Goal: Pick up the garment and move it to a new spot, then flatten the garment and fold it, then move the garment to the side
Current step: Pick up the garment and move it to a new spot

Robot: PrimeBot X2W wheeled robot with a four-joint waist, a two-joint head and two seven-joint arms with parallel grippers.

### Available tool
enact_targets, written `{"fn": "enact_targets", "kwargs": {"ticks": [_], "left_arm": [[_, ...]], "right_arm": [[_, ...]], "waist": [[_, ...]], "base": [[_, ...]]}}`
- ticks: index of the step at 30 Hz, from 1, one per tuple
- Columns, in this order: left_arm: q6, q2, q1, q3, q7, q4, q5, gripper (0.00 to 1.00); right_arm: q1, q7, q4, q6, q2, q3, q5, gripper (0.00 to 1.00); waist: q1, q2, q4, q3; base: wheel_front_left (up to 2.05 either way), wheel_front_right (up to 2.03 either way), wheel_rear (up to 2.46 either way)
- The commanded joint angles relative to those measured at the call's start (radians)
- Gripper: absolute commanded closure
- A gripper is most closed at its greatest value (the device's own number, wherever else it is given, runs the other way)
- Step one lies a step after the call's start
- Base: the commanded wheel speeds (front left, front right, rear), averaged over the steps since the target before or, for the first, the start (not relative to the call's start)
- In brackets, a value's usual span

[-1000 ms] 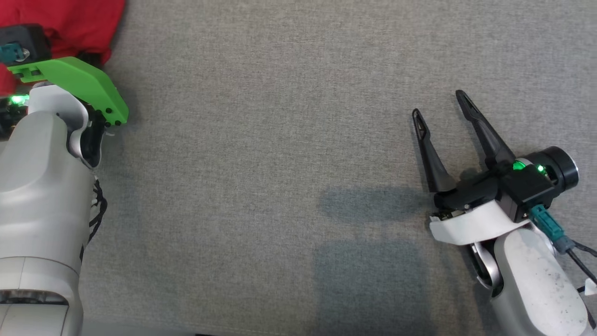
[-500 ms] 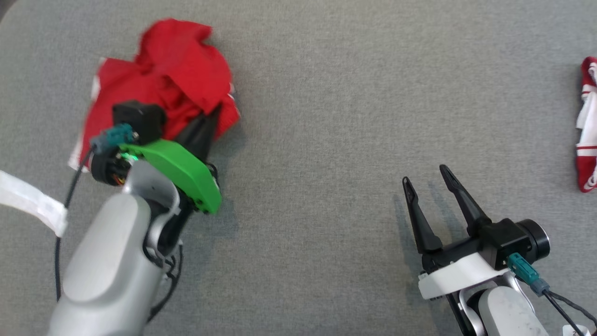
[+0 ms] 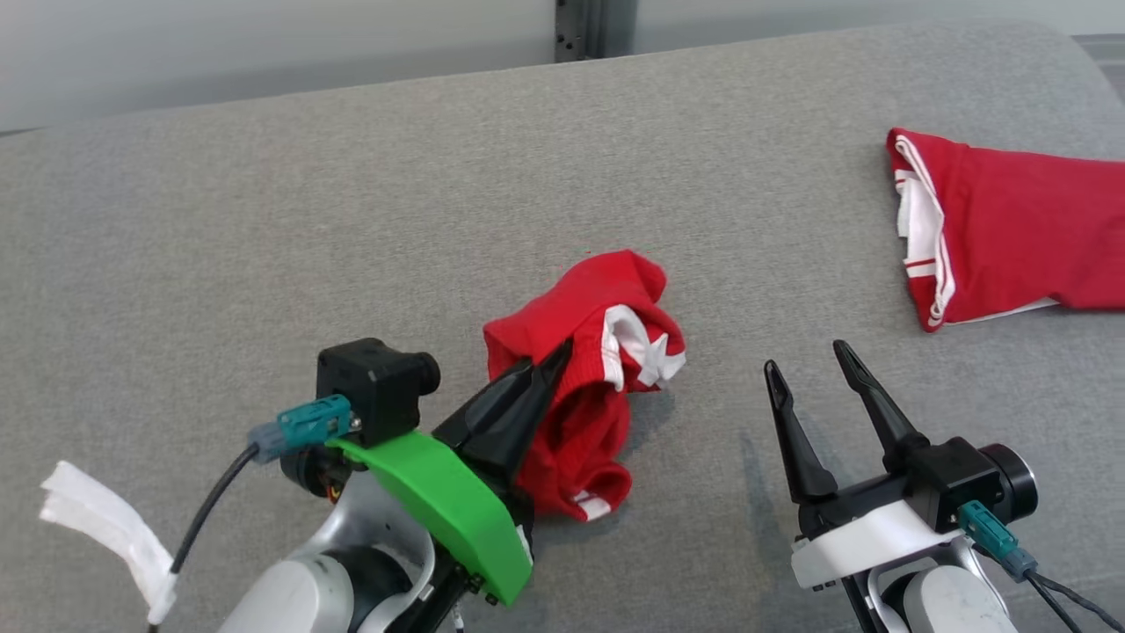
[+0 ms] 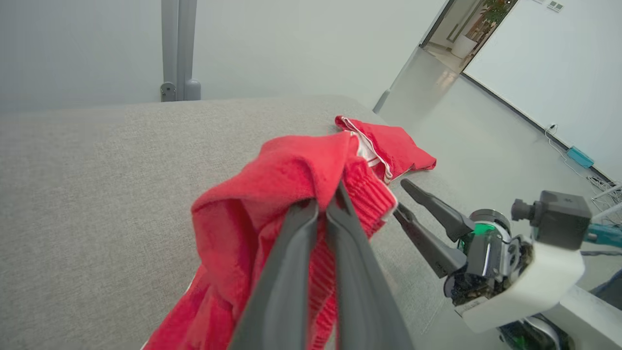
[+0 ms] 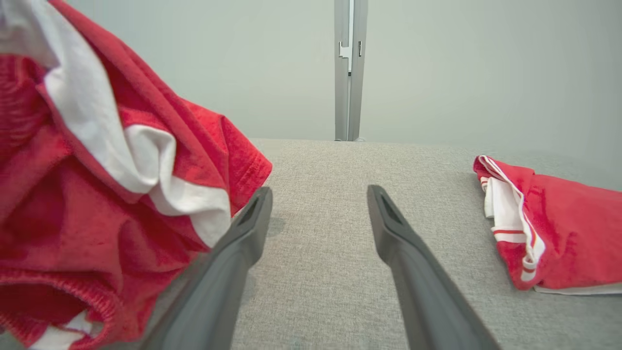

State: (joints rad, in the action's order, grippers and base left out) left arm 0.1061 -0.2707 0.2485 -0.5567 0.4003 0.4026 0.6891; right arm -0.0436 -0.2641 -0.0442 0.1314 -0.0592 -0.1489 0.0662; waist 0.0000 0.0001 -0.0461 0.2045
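One red garment (image 3: 589,387) hangs bunched over the grey cushion (image 3: 352,220) from the left gripper (image 3: 565,349), which is clenched on its cloth, likely to carry it to a new spot. The right gripper (image 3: 806,360) hovers nearby, fingers spread and holding nothing. A second garment (image 3: 1011,237) lies well apart.

From the left wrist, both fingers pinch a ribbed edge.

From the right wrist, the red garment hangs just beside the spread fingers, probably within reach for flattening.
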Motion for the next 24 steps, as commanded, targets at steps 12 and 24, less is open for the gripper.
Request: {"fn": "enact_targets", "kwargs": {"ticks": [12,24], "left_arm": [[-0.053,0.071,0.069,-0.014,-0.161,-0.649,-0.033,1.0],[-0.035,0.076,-0.087,0.04,-0.59,-0.673,-0.102,0.0]], "right_arm": [[-0.01,0.0,-0.021,-0.001,0.007,-0.01,0.01,0.0],[0.088,0.0,0.001,-0.001,-0.004,0.098,-0.031,0.0]], "waist": [[0.0,-0.0001,-0.088,0.007],[0.0,-0.0001,-0.034,-0.126]], "base": [[0.0,0.0,0.0],[0.0,0.0,0.0]]}}
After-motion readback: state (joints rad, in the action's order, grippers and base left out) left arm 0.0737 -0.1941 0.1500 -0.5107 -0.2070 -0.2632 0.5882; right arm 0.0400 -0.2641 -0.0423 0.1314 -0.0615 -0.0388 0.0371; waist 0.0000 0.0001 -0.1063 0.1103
